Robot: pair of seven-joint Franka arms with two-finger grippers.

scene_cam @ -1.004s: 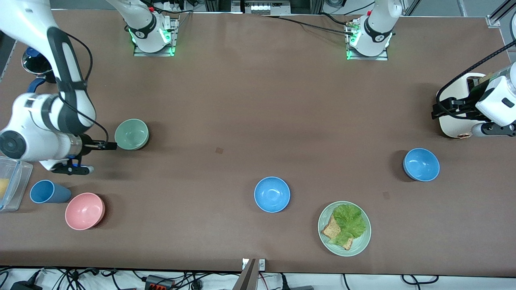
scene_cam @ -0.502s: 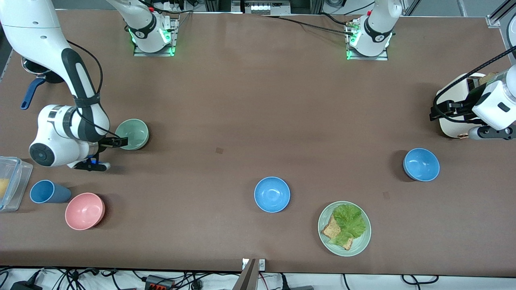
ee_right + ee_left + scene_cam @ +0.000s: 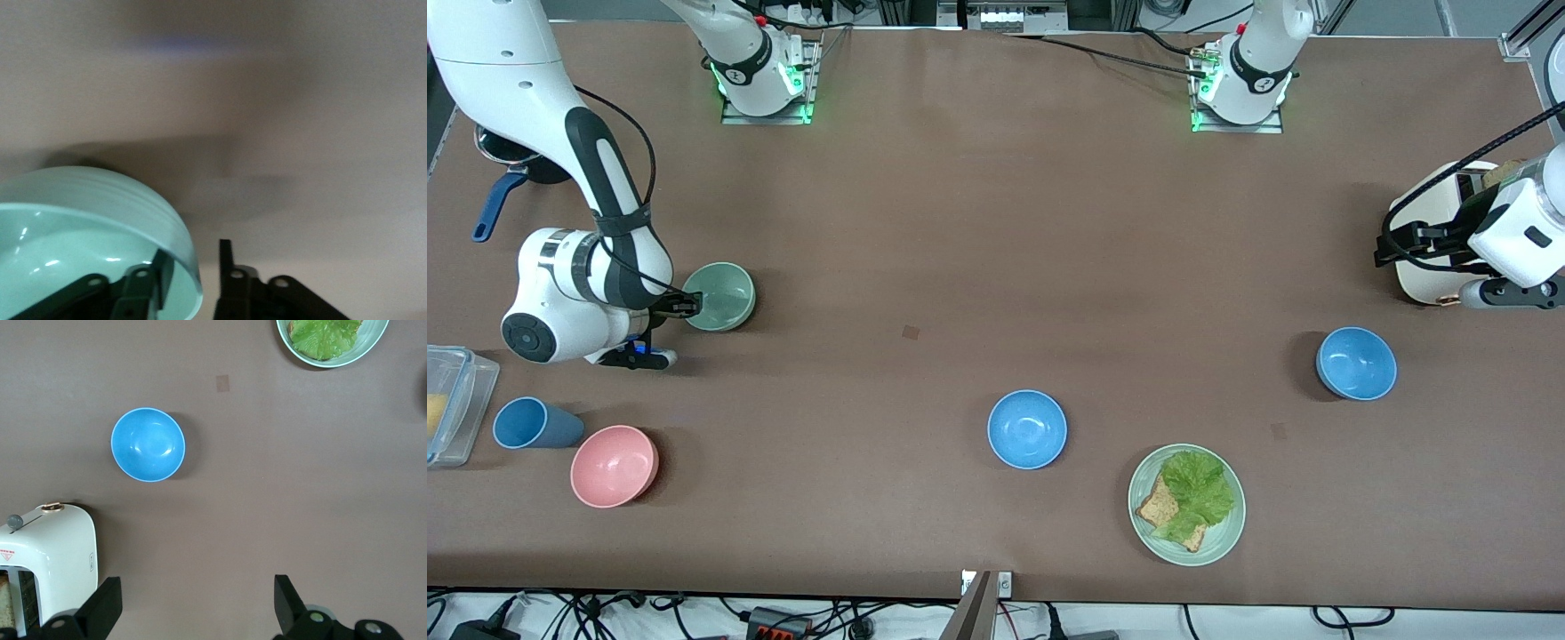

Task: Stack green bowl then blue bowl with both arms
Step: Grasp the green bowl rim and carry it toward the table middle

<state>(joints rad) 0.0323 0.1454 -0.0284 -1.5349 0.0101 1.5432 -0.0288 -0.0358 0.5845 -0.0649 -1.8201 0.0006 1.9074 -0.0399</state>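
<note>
The green bowl (image 3: 721, 295) stands upright on the table near the right arm's end. My right gripper (image 3: 686, 308) is at its rim on the side toward that end. In the right wrist view the gripper (image 3: 194, 269) is open, one finger inside the green bowl (image 3: 80, 227) and one outside, with a gap at the outer finger. One blue bowl (image 3: 1027, 428) sits mid-table, another blue bowl (image 3: 1356, 363) near the left arm's end. My left gripper (image 3: 1387, 247) is open and empty in the air by the toaster; its wrist view (image 3: 197, 607) shows that second blue bowl (image 3: 148, 445).
A pink bowl (image 3: 615, 465), a blue cup (image 3: 529, 423) and a clear container (image 3: 449, 404) lie nearer the camera than the green bowl. A blue-handled pan (image 3: 498, 173) is farther back. A white toaster (image 3: 1432, 276) and a plate with lettuce and bread (image 3: 1186, 504) are toward the left arm's end.
My right gripper has moved in toward the green bowl and now straddles its rim. The left gripper shifted slightly at first, then stayed still. No bowl has moved.
</note>
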